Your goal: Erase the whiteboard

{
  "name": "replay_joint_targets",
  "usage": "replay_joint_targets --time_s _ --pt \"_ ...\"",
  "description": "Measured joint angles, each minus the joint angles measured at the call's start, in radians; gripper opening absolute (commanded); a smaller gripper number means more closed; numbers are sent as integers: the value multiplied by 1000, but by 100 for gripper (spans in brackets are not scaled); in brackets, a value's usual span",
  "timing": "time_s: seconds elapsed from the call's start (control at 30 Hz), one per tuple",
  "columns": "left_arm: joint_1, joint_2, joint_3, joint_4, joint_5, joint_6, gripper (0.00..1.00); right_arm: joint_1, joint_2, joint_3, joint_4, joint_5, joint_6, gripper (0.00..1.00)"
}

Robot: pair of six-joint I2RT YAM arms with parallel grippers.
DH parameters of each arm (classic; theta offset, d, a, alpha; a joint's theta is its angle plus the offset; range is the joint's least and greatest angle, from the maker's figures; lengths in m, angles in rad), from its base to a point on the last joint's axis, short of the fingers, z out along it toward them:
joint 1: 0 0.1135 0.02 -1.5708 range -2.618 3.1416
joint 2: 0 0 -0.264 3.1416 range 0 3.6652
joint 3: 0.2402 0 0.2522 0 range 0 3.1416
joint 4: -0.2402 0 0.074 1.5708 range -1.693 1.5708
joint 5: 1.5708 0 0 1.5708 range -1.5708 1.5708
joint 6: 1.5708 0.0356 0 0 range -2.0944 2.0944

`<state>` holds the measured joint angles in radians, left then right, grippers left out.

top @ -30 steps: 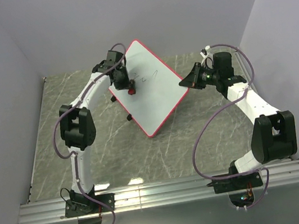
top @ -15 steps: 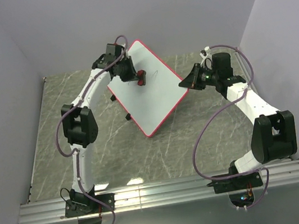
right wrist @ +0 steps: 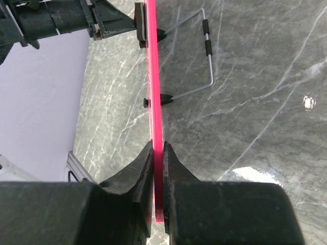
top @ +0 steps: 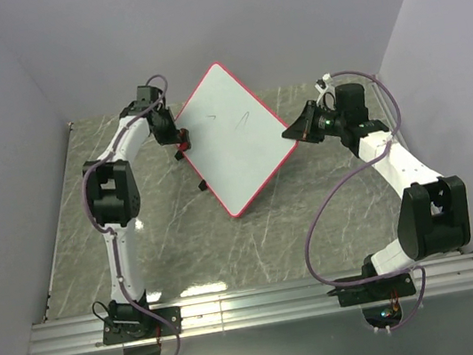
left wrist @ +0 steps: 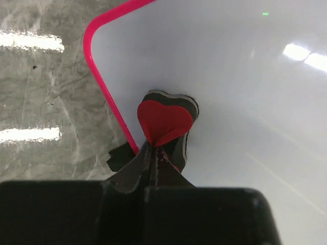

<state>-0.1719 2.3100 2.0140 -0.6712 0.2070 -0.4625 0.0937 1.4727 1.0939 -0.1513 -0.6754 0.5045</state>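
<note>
Top external shows me the whiteboard (top: pixel 236 146) tilted over the marble worktop (top: pixel 166 243). Its right corner is pinched by the right tool (top: pixel 291 134) and a few faint black strokes (top: pixel 243 120) show on its face, while the left tool (top: pixel 179 136) at its left corner is mostly masked by its own wrist. Left wrist makes that plainer: the fingers (left wrist: pixel 137 164) are pressed onto a red heart-shaped eraser (left wrist: pixel 164 121) lying against the board just inside the rim (left wrist: pixel 106 94), the board's far side cut off. Right wrist gives me only the red edge between clamped fingers, writing face hidden, a wire stand (right wrist: pixel 207 51) behind.
</note>
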Motion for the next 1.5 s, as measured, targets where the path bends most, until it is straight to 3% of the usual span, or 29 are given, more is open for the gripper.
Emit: replay_joint_targets --time_s 0.23,0.47,0.6,0.9,1.23,1.5 --pt "-121 -13 107 -80 -103 61 0 0 1 0 -3 2 0 0" --pt "-295 -61 197 -45 -17 62 0 0 3 0 -22 9 -2 0" --pt "-338 -67 220 -22 50 62 0 0 4 0 -34 13 -7 0" --pt "-239 -8 262 -14 155 5 0 9 3 0 -36 20 -8 0" --pt "-42 98 248 23 96 -1 0 38 -16 -8 -49 32 -3 0" --pt "-71 84 237 35 16 44 0 55 -17 -8 -70 35 2 0"
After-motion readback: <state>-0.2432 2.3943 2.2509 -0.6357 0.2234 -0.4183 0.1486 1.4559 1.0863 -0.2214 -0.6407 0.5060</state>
